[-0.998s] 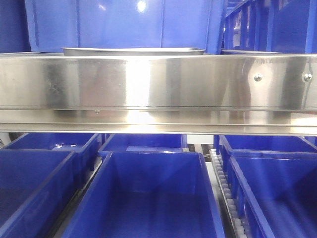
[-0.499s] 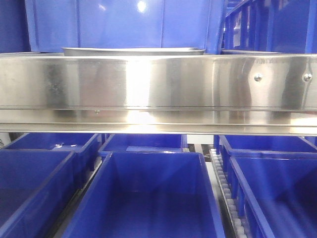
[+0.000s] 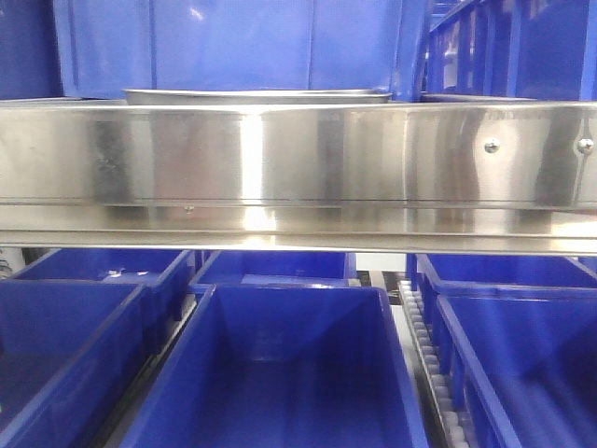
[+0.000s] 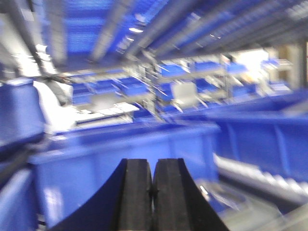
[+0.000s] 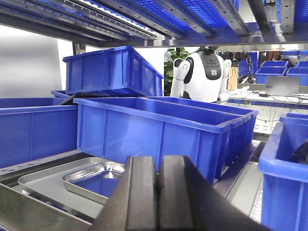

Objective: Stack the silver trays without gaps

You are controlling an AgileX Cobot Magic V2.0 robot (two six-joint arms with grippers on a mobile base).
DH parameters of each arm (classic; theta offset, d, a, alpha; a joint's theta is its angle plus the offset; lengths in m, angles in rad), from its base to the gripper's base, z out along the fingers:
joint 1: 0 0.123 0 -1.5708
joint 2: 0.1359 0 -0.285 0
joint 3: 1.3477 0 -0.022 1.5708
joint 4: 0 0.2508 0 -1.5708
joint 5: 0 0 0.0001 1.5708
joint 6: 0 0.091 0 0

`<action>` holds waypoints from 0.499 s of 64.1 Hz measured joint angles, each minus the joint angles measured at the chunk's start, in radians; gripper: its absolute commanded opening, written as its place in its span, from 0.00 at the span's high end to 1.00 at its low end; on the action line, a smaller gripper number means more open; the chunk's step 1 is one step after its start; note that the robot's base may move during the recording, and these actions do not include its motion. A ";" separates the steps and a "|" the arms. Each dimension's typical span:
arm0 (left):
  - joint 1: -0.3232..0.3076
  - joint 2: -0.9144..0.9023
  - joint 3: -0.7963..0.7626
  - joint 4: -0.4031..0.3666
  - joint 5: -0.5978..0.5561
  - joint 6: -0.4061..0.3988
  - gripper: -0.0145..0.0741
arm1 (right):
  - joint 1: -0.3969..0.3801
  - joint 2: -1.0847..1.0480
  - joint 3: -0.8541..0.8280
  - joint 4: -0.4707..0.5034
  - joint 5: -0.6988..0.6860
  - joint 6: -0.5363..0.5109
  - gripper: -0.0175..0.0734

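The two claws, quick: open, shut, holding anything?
Left gripper: jaws shut, holding nothing.
Right gripper: jaws shut, holding nothing.

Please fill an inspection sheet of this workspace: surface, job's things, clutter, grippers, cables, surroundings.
Surface: steel rail fronts the shelf; roller track between the lower bins.
Job's things: small silver tray lies inside a larger grey tray; only the tray rim shows from the front.
Clutter: blue bins crowd the shelf.
Grippers: left gripper and right gripper shut, empty, fingers together.
Cables: black cable by the bins.
Surroundings: white robot, racks, desks behind.
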 measured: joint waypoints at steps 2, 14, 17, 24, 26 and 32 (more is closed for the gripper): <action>0.008 0.000 0.021 -0.058 -0.006 0.049 0.85 | 0.000 0.000 0.000 0.000 0.000 0.000 0.89; 0.156 -0.060 0.155 -0.370 -0.060 0.244 0.85 | 0.000 0.000 0.000 0.000 0.000 0.000 0.89; 0.204 -0.080 0.192 -0.438 -0.091 0.278 0.85 | 0.000 0.000 0.000 0.000 0.000 0.000 0.89; 0.313 -0.135 0.288 -0.549 -0.135 0.309 0.85 | 0.000 0.000 0.000 0.000 0.000 0.000 0.89; 0.346 -0.154 0.317 -0.568 -0.142 0.314 0.85 | 0.000 0.000 0.000 0.000 0.000 0.000 0.89; 0.455 -0.218 0.409 -0.596 -0.151 0.318 0.85 | 0.000 0.000 0.000 0.000 0.000 0.000 0.89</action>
